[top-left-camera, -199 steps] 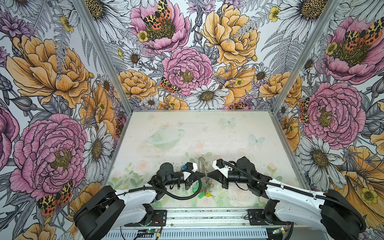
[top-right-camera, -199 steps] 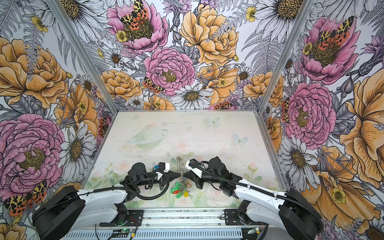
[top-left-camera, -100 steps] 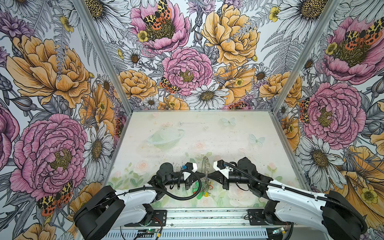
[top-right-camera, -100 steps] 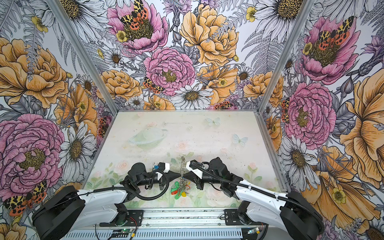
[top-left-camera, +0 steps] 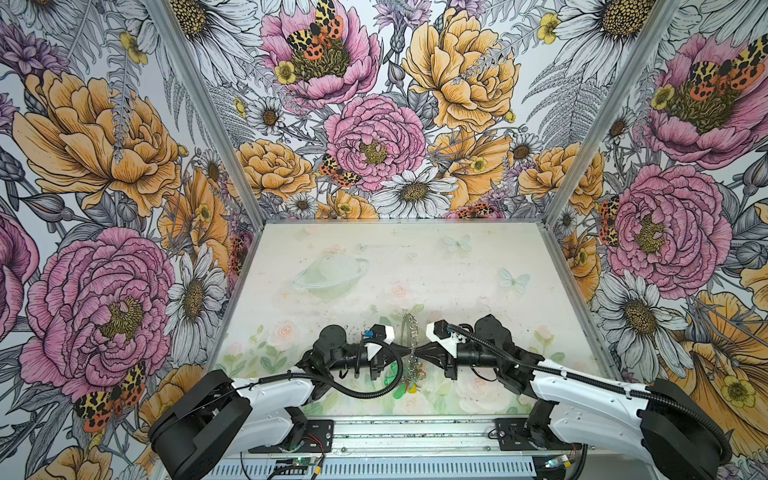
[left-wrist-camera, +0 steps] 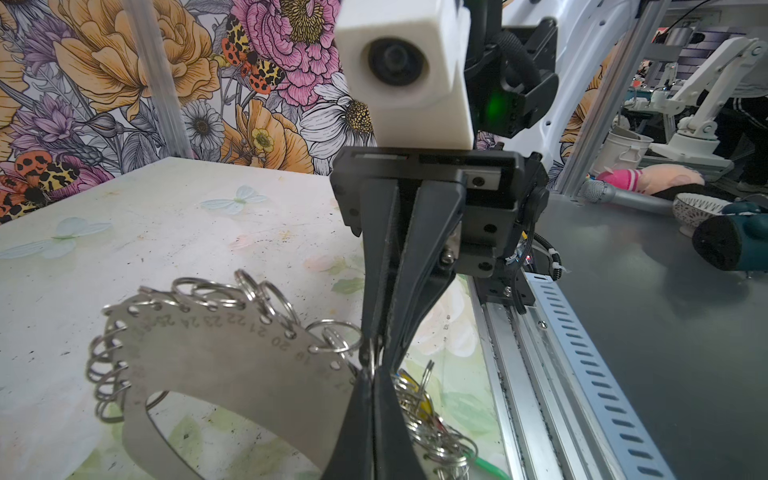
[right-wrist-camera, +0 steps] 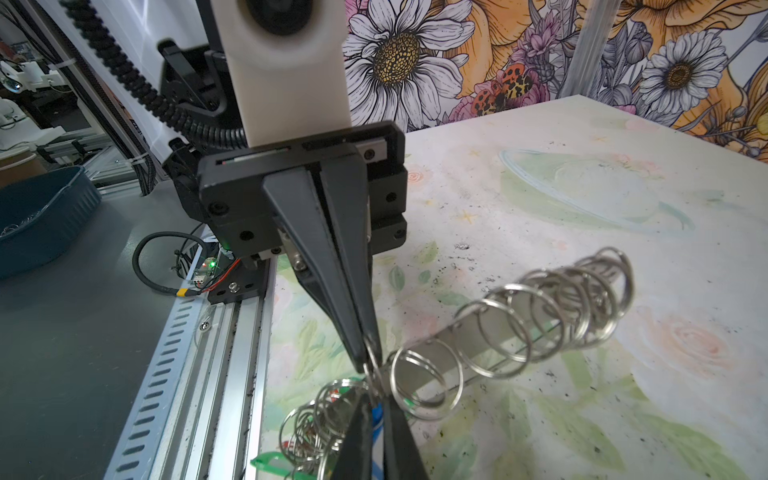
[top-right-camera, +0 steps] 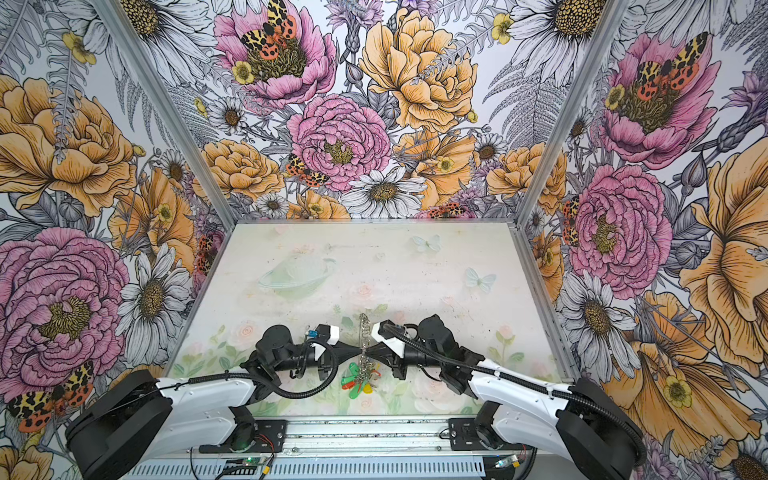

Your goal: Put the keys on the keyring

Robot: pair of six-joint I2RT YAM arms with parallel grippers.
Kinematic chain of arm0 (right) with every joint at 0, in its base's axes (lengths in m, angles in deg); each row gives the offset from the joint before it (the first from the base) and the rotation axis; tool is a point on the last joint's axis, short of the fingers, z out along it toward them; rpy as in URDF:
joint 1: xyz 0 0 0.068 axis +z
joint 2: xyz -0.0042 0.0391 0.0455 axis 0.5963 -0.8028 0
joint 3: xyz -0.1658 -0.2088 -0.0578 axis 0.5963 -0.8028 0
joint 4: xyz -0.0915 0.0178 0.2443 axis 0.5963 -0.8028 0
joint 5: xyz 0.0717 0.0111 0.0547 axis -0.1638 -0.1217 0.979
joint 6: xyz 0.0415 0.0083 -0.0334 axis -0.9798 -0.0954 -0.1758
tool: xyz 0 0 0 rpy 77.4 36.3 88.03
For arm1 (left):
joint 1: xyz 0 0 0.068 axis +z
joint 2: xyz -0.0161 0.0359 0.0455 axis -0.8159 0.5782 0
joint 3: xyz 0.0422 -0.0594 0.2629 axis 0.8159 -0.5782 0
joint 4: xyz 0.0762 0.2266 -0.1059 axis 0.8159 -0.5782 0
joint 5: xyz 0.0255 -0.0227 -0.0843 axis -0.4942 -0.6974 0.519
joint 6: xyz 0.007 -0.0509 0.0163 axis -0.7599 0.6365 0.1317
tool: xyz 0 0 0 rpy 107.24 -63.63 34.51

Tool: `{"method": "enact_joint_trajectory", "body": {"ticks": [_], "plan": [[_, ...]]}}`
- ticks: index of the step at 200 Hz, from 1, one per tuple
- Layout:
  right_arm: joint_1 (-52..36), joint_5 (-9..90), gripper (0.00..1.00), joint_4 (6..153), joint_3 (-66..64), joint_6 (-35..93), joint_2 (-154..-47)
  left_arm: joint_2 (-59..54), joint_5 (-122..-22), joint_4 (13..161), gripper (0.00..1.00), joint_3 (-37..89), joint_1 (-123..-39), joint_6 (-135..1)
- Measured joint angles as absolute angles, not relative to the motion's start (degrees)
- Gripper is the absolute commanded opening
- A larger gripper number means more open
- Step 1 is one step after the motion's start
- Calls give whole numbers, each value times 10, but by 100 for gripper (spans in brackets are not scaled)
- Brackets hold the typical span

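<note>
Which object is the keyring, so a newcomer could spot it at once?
At the table's front edge, the left hand and right hand meet tip to tip. Between them is the keyring, a flat grey metal band. Unlike the bunch of coloured tags by it, it is rimmed with small wire rings and stamped with numbers.

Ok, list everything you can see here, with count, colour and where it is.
keyring: one, silvery-grey, held on edge, front middle
wire rings: many, silver, along the keyring's edge
bunched keys: one bunch, green, red, yellow tags, at the keyring's near end
blue tag: one, blue, only a sliver showing beside the keyring
table: one, pale pastel print
walls: three, floral
left gripper: one, black, shut on the keyring's edge
right gripper: one, black, shut on the blue tag
</note>
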State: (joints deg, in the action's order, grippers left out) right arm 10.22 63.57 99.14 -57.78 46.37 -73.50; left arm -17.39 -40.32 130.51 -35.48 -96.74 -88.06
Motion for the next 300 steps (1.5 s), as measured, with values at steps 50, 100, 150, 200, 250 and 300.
{"method": "enact_joint_trajectory", "body": {"ticks": [50,100,150,200,250,300], "plan": [[102,633,8,992,-580,463,-743,-155,-396,1319,0,-355,-965,-870],[104,633,14,994,-580,464,-743,-152,-395,1323,0,-355,-965,-870],[111,633,8,1011,-580,465,-742,-148,-390,1323,0,-353,-965,-870],[111,630,0,1000,-579,473,-740,-148,-390,1318,0,-353,-965,-867],[119,591,0,850,-512,505,-729,-191,-405,1259,22,-345,-965,-893],[164,514,0,670,-400,541,-754,-265,-443,1192,26,-340,-965,-941]]}}
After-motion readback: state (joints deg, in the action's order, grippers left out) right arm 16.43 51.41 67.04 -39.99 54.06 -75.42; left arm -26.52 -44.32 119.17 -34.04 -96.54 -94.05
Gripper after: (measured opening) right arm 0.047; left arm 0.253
